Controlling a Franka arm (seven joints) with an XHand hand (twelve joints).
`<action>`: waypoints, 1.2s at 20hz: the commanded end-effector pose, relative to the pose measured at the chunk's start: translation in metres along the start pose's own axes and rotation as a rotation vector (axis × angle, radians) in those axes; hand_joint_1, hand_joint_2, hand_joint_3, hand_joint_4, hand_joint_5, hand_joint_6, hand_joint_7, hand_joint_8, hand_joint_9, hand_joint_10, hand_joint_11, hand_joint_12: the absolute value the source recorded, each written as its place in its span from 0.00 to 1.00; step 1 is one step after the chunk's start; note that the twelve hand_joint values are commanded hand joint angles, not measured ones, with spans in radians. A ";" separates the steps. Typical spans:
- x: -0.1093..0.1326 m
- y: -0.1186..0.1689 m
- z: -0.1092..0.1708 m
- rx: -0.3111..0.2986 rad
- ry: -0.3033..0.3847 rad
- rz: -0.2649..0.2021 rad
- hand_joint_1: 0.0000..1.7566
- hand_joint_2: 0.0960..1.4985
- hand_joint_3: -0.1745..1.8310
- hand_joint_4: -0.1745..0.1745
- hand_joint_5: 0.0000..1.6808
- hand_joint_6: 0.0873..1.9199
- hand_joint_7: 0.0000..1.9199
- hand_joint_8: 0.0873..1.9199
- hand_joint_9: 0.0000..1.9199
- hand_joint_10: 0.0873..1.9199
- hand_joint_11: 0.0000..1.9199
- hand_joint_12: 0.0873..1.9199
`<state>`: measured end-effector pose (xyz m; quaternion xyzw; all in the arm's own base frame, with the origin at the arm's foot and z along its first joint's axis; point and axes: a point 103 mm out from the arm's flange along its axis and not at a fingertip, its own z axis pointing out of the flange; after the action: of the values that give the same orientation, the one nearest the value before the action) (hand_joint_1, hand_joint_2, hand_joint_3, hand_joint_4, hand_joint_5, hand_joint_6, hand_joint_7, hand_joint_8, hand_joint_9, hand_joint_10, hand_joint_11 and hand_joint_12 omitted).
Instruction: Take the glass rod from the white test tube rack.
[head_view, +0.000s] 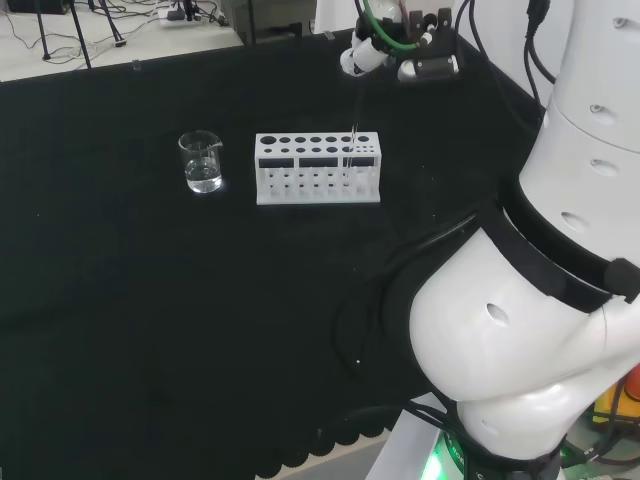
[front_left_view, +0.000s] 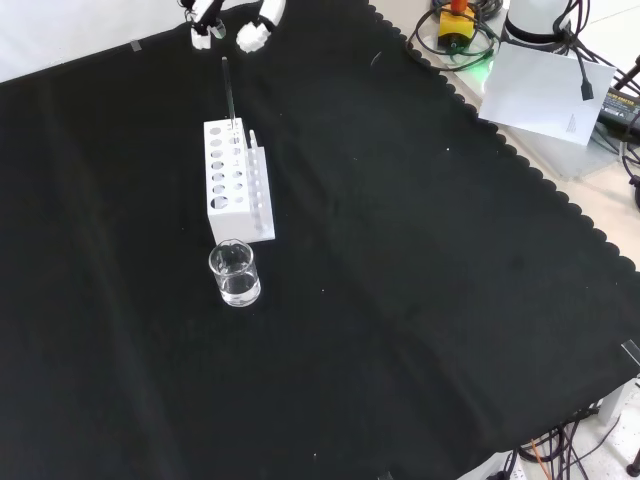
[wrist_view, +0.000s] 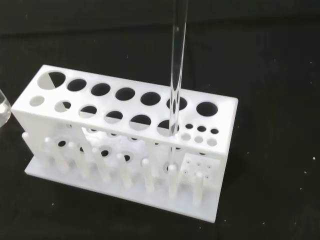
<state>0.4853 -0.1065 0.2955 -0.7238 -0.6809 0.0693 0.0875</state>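
The white test tube rack (head_view: 318, 170) (front_left_view: 238, 182) (wrist_view: 125, 135) stands on the black cloth. A clear glass rod (head_view: 352, 150) (front_left_view: 229, 92) (wrist_view: 176, 65) stands upright in one of its holes, near the rack's right end in the head view and its far end in the front view. The hand (head_view: 365, 55) (front_left_view: 258, 30) hovers above the rod's top. In the front view its fingertips (front_left_view: 203, 33) are spread to either side of the rod and apart from it. It is open and holds nothing.
A small glass beaker (head_view: 203, 163) (front_left_view: 234, 273) with a little clear liquid stands left of the rack in the head view, nearer than it in the front view. The arm's white links (head_view: 540, 300) rise at the right of the head view.
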 end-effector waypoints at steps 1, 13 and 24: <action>-0.005 0.009 0.021 0.024 0.024 -0.036 0.37 0.60 0.35 0.00 0.24 0.34 0.42 0.40 0.53 0.35 0.18 0.70; -0.001 0.028 0.037 0.024 -0.007 -0.048 0.50 0.56 0.38 0.00 0.30 0.42 0.48 0.39 0.64 0.36 0.29 0.66; 0.011 0.034 0.031 -0.108 0.019 -0.105 0.66 0.55 0.38 0.00 0.47 0.48 0.57 0.45 0.79 0.35 0.49 0.58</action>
<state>0.5110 -0.1012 0.2559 -0.6986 -0.7105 0.0466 0.0705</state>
